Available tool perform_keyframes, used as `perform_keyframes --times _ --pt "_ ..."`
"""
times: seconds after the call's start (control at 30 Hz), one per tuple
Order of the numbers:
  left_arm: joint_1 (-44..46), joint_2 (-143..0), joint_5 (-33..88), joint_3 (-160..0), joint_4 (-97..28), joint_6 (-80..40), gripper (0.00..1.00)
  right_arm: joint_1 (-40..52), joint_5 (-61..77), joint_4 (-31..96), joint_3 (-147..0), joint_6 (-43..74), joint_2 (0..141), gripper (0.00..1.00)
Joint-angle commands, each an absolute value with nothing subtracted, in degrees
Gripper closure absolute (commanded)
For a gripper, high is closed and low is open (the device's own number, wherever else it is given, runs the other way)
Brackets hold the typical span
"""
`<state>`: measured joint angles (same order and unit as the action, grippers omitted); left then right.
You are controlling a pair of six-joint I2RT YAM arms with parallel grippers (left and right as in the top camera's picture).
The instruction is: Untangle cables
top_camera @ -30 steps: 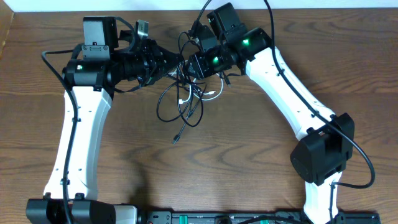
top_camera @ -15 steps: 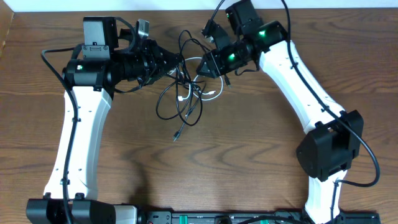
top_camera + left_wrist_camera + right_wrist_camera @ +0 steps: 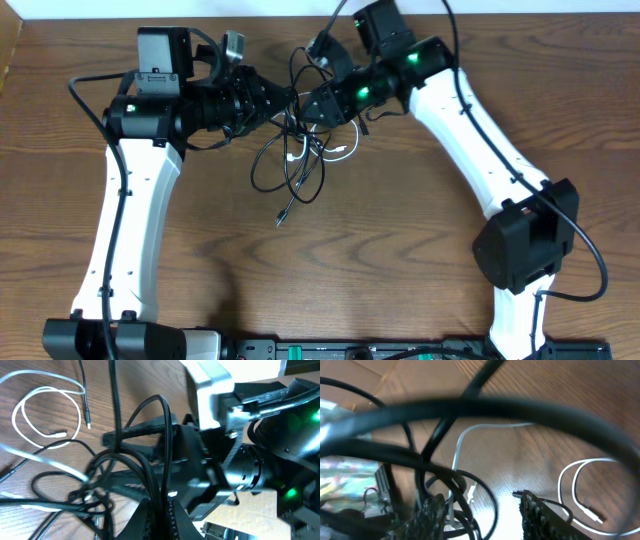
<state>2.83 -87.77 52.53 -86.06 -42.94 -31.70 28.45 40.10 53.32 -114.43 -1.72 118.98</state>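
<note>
1. Overhead: the cables [image 3: 300,160] hang in a loose knot from the left gripper, above the table [image 3: 400,250], most of it just below both sets of jaws. The left gripper [image 3: 283,103] and right gripper [image 3: 312,105] meet almost nose to nose at the knot's upper edge. One black strand trails well away from the jaws to a free plug tip [image 3: 282,222].
2. This view does not show whether either pair of jaws is parted; the arms hide too much.
3. Left wrist: the jaws are closed on black strands that rise from between the fingers and arch forward. The white cord [image 3: 54,434] forms a loop ahead of the jaws and off to one side. The other arm's dark head sits close, straight ahead.
4. Right wrist: the fingers stand apart. A thin black loop and a white strand pass through the gap, and nothing looks pinched. Thick, blurred black strands cross close above the jaws. A second white loop lies just outside one finger.
5. Handling, as a judgement: the cords look light, limp and smooth. A pulled strand will probably slide and drag its neighbours along, and the plug tips may snag in loops.
6. The best hold is likely a single strand outside the knot, near a free plug end. From there the end can be drawn out gently against the closed jaws' anchor.
</note>
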Motion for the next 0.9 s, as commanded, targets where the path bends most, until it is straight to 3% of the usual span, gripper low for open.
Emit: perform_keyframes --times 0.0,0.57,0.87 --pt "3.4 -88.0 53.3 -86.5 -42.8 -34.4 0.92 30.9 33.5 53.7 -115.5 1.9 117.7 0.56" --pt "3.4 -88.0 53.7 -86.5 -38.0 -46.5 0.92 33.6 28.6 50.4 -114.8 11.8 118.3 0.62" --pt "3.4 -88.0 60.0 -86.5 -33.5 -49.5 0.92 33.6 24.6 49.0 -113.6 17.0 120.9 0.7"
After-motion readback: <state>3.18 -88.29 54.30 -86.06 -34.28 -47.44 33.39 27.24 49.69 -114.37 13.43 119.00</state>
